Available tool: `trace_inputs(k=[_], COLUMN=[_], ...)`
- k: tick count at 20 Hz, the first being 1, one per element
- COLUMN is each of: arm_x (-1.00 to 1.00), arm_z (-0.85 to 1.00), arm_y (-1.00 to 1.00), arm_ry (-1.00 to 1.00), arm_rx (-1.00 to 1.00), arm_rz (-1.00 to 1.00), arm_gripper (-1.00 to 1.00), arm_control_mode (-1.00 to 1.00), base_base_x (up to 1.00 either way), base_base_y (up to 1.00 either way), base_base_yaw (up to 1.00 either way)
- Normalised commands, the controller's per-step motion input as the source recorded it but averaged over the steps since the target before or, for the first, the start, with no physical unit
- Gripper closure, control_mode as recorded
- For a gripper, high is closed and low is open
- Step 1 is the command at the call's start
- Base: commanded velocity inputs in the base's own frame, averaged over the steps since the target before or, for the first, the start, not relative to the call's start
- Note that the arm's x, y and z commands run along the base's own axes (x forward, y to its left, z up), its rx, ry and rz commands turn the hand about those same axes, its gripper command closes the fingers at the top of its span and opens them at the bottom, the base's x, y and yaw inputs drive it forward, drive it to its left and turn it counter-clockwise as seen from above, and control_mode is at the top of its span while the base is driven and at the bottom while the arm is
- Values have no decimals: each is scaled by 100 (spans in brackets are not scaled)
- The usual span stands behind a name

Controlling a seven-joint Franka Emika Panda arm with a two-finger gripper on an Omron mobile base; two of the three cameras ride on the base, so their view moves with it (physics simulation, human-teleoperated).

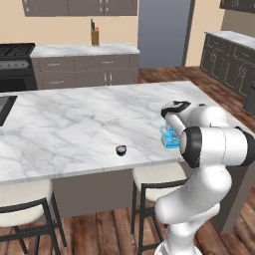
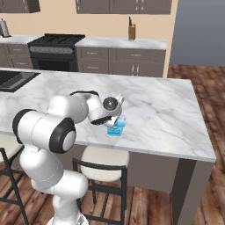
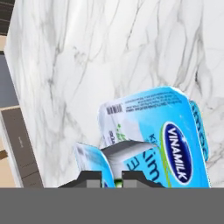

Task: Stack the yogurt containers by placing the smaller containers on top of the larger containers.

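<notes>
Two containers sit well apart on the counter [image 1: 74,129]: the cup [image 1: 121,150] alone near the front edge, the tub [image 3: 168,140] right under the gripper [image 3: 111,177]. Its jaws are apart, apparently at the tub's near edge, though whether they pinch anything is hard to tell. Done well, the arm should leave the tub, move to the cup, and approach it from straight above with jaws spread.

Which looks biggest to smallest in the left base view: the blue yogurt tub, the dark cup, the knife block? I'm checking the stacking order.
1. Blue yogurt tub, partly hidden behind the arm.
2. Knife block, far back on the rear counter, so distance shrinks it; its rank against the tub is unsure.
3. Dark cup, clearly smallest.
</notes>
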Motion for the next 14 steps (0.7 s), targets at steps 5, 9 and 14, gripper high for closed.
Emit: trace_inputs(k=[5, 9, 14], arm_x=[0, 0, 0], arm_z=[-3, -9, -16], arm_y=[0, 0, -1], arm_ry=[0, 0, 0], arm_rx=[0, 0, 0], arm_rz=[0, 0, 0], arm_gripper=[100, 100, 100], arm_control_mode=[-100, -100, -100], base_base_x=[0, 0, 0], base_base_y=[0, 0, 0], base_base_yaw=[0, 0, 0])
